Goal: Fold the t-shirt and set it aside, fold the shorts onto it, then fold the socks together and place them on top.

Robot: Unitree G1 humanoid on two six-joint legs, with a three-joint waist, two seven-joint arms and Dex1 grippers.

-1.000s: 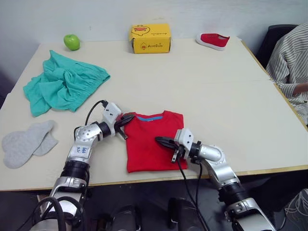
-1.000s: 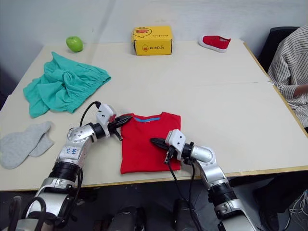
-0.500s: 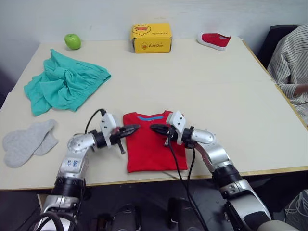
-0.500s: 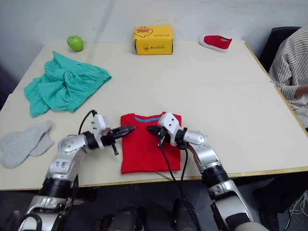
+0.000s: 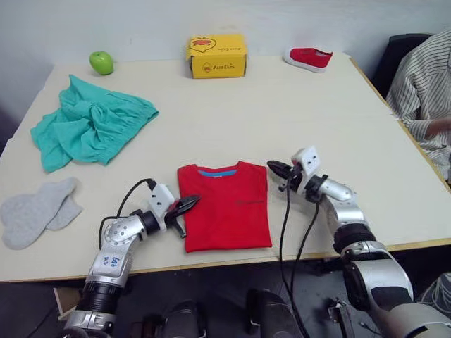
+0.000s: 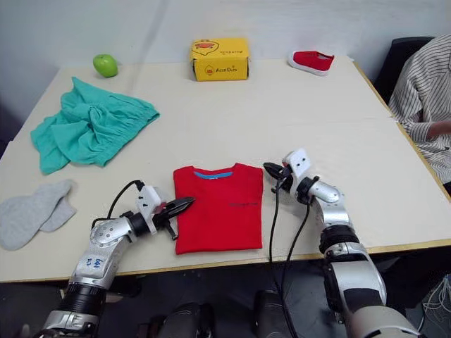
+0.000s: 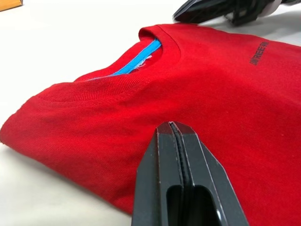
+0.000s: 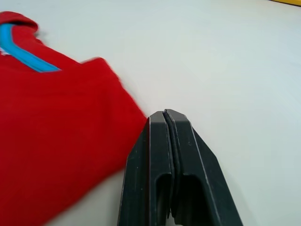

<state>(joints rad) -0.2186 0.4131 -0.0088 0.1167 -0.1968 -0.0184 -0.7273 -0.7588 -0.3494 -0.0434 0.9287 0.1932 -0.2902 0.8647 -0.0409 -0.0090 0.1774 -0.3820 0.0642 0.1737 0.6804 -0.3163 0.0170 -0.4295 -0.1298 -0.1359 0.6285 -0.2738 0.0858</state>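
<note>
The red t-shirt (image 5: pixel 225 208) lies folded into a neat rectangle near the table's front edge, blue collar band facing the far side. My left gripper (image 5: pixel 190 203) is shut and empty, its tip at the shirt's left edge; the left wrist view shows the closed fingers (image 7: pixel 181 160) over red cloth (image 7: pixel 225 89). Just off the shirt's upper right corner, my right gripper (image 5: pixel 275 167) is shut on nothing. The teal shorts (image 5: pixel 88 130) lie crumpled at the far left. The grey socks (image 5: pixel 35 210) overlap at the near left edge.
A green apple (image 5: pixel 101 62), a yellow box (image 5: pixel 216 55) and a small red shoe (image 5: pixel 309 58) stand along the table's far edge. A person in a striped sleeve (image 5: pixel 423 91) sits at the right side. Bare tabletop (image 5: pixel 296 120) lies between shirt and box.
Both grippers have moved: the left down along the shirt's left edge, the right out past its upper right corner. The shirt lies flat and folded. The camera shifted slightly.
</note>
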